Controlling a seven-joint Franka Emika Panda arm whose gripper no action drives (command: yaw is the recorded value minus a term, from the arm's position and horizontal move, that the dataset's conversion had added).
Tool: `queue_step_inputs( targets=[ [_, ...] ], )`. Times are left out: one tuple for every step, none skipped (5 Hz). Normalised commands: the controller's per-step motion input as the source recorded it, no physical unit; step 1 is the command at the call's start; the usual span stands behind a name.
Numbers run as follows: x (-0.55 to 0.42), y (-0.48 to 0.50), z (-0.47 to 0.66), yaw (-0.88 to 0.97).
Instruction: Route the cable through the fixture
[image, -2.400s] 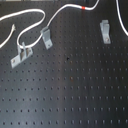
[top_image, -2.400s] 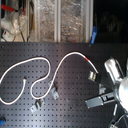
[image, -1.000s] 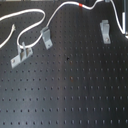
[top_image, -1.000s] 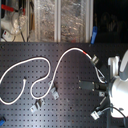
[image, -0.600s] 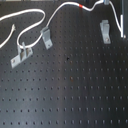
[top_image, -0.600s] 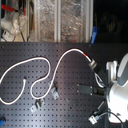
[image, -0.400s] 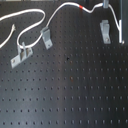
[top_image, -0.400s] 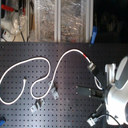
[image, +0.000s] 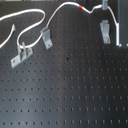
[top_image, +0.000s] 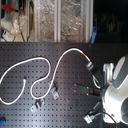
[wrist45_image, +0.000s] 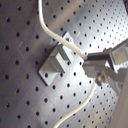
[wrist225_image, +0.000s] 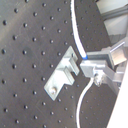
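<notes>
The white cable (top_image: 47, 62) loops across the black pegboard in both exterior views, and its red-orange band (top_image: 85, 52) lies near the arm. In both wrist views my gripper (wrist45_image: 89, 67) is shut on the cable (wrist225_image: 77, 35) right beside a small grey metal fixture (wrist45_image: 56, 64). In the second the cable (wrist45_image: 55, 35) crosses the fixture's upper end. In the second wrist view the same fixture (wrist225_image: 64, 76) lies just beside the gripper (wrist225_image: 91, 65). The cable's red band (image: 81, 7) sits at the top of the first exterior view.
More grey fixtures stand on the board in the first exterior view: one fixture (image: 45, 37), another fixture (image: 22, 55) and a third (image: 105, 30). The white arm body (top_image: 117, 92) fills the second exterior view's right. Shelves with clutter (top_image: 45, 20) run behind the board.
In the second exterior view the arm has turned and shifted a little near the cable's right end. The cable's loops and the fixtures look unmoved.
</notes>
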Motion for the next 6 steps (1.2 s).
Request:
queue_step_inputs(
  targets=[
    [-0.021, 0.001, 0.00, 0.00],
    [-0.145, 0.248, 0.04, 0.00],
    [0.014, 0.403, 0.11, 0.12],
    [-0.010, 0.314, 0.17, 0.09],
    [0.018, 0.161, 0.29, 0.06],
    [0.007, 0.072, 0.27, 0.00]
  ],
)
